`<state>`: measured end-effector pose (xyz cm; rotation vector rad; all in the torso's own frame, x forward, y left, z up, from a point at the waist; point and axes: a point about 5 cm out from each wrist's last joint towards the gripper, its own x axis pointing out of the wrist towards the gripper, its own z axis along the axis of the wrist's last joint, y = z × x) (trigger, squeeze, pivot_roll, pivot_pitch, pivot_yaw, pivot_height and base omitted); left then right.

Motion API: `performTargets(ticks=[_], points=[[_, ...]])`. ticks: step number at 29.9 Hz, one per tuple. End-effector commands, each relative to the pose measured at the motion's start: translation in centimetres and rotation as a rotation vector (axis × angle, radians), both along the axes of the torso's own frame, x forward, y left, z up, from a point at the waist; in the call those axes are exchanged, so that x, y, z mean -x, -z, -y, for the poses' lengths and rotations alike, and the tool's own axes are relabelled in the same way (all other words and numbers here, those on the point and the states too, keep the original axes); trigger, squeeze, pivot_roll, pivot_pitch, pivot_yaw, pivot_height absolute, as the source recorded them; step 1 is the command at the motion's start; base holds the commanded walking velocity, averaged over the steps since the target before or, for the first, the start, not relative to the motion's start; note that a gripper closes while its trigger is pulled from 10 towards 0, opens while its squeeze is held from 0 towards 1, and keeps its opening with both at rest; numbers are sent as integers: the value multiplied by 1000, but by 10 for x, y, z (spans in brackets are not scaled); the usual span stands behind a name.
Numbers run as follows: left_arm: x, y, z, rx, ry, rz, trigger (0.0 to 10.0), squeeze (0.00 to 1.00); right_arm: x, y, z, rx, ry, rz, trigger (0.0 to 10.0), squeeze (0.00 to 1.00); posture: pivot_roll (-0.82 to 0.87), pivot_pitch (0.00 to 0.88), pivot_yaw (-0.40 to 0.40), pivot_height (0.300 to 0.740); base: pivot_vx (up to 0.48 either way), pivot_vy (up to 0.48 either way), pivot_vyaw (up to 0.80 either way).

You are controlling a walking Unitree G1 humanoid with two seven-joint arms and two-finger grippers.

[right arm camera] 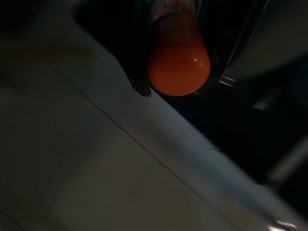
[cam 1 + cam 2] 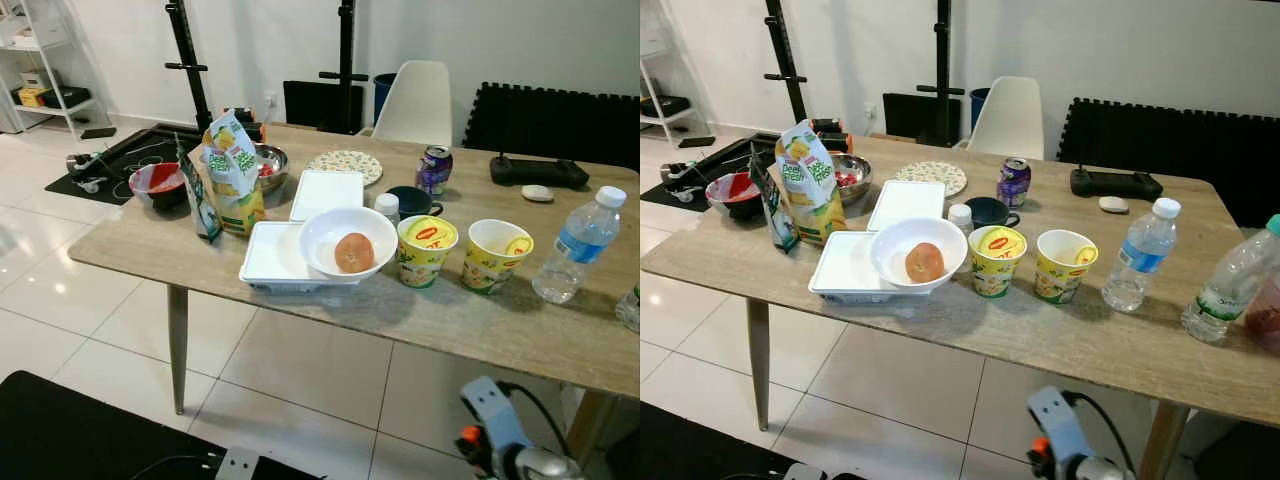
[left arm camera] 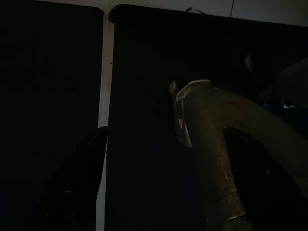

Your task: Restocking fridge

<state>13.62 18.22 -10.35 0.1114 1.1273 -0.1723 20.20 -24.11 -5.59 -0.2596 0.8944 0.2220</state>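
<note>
Already my right gripper point(image 1: 173, 89) is pressed on an orange bottle point(image 1: 178, 53), its rounded bottom showing between my two black fingers point(image 1: 137, 57) in the right wrist view, above the pale tiled floor point(image 1: 72, 159). My right arm hangs low in front of the near edge of the wooden table point(image 2: 470, 320). My left arm hangs idle in the dark, and I cannot tell how its fingers stand.

I judge that the step now is to carry this bottle to the fridge, which I do not see from here. To do it well, I should keep the squeeze firm and steady, because the bottle is smooth and round and could slip down while I walk. I should hold the wrist quiet and turn my body slowly, keeping the arm away from the table leg point(image 2: 177, 345).

Other goods wait on the table: a white bowl with a round reddish-orange item on a white container point(image 2: 275, 255), two yellow noodle cups point(image 2: 426, 250), a water bottle point(image 2: 578, 245) on the right, a purple can point(image 2: 434, 169) farther back, and a yellow-green snack bag point(image 2: 233, 175) on the left. These I would leave for later trips.
</note>
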Motion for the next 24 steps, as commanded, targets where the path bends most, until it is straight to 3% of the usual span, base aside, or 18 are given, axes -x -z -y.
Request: performTargets(ticks=[1, 2, 3, 5, 6, 9, 12, 18, 24], points=[[8, 3, 0, -9, 8, -32, 10000, 0, 20, 10, 11, 46, 129, -52, 10000, 0, -53, 0, -26, 740, 0, 0, 0], [8, 3, 0, -9, 8, -33, 10000, 0, 34, 17, 16, 66, 196, -88, 10000, 0, -55, 0, -26, 740, 0, 0, 0], [8, 3, 0, -9, 8, -33, 10000, 0, 34, 17, 16, 66, 196, -88, 10000, 0, -55, 0, -26, 740, 0, 0, 0], [8, 3, 0, -10, 9, -34, 10000, 0, 64, 30, 18, 109, 250, -164, 10000, 0, -55, 0, -26, 740, 0, 0, 0], [8, 3, 0, -10, 9, -34, 10000, 0, 64, 30, 18, 109, 250, -164, 10000, 0, -55, 0, -26, 740, 0, 0, 0], [9, 3, -1, -23, 1, -35, 10000, 0, 95, 41, 17, 147, 318, -236, 10000, 0, -61, 0, -23, 740, 0, 0, 0], [10, 3, -3, -40, 0, -38, 10000, 0, 108, 45, 17, 156, 349, -269, 10000, 0, -61, 0, -23, 740, 0, 0, 0], [13, 4, -10, -83, 33, -61, 10000, 0, 110, 46, 14, 156, 361, -266, 10000, 0, -63, 0, -17, 740, 0, 0, 0], [13, 4, -10, -85, 38, -66, 10000, 0, 100, 44, 12, 165, 333, -241, 10000, 0, -62, 0, -15, 740, 0, 0, 0]])
